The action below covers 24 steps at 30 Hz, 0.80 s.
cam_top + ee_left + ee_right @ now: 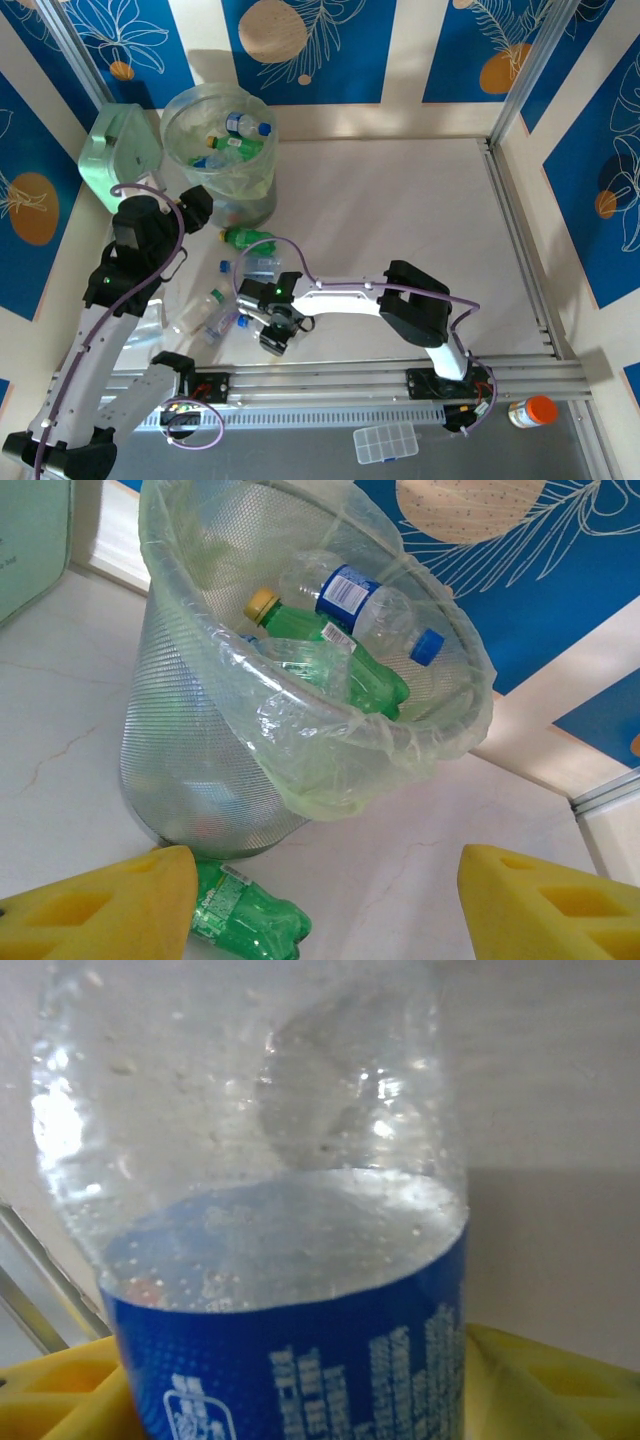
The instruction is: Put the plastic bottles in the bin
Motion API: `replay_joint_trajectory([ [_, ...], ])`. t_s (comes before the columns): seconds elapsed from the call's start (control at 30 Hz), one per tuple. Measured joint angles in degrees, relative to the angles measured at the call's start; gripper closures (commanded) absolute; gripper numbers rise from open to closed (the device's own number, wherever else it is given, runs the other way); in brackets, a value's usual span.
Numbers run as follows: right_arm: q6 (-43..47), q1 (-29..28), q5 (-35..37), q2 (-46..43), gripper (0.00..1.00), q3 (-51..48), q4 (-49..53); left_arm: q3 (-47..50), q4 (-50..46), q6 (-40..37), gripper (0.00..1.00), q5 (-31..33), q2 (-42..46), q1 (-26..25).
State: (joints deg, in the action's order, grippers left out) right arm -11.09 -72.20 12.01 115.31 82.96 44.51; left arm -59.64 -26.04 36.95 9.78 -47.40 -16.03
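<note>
Left end effector (328,872) open, empty, just beside bin (190,730); green bottle (245,912) lies at its base. Right end effector (290,1385) is closing on blue-label bottle (250,1160) on surface (400,200). Step: pickup. Next: lift, pass to left end effector.

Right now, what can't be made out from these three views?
- Right wrist: the blue-label bottle is cut off by the top and bottom edges. It covers the right end effector pads, so the grip is unclear.
- Left wrist: the green bottle is partly behind a yellow finger. Lower contents of the bin blur behind its liner.
- Top: the loose bottles run under the right arm, so the count is uncertain.
</note>
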Motion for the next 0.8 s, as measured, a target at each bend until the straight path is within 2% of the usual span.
replay_joint_trajectory([
  [0.17,0.13,0.11,0.02,-1.66,0.42,-2.14,-1.92,0.13,0.0,-0.7,0.3,0.15,-0.07,-0.02],
  [0.33,0.2,1.46,0.26,-7.74,0.47,-7.96,-3.85,0.13,0.15,-1.53,0.3,-2.34,-1.31,0.0],
  [0.4,0.2,2.71,0.26,-11.69,0.51,-10.56,-4.7,0.15,0.66,-1.99,0.31,-5.03,-1.95,-0.02],
  [0.6,0.09,7.76,-0.83,-24.92,0.5,-17.42,-8.33,1.49,3.56,-4.2,0.31,-14.82,-3.74,-0.17],
  [0.8,-0.92,15.28,-7.74,-37.05,0.49,-24.74,-12.31,8.52,11.8,-4.46,0.32,-29.38,-5.16,-0.81],
])
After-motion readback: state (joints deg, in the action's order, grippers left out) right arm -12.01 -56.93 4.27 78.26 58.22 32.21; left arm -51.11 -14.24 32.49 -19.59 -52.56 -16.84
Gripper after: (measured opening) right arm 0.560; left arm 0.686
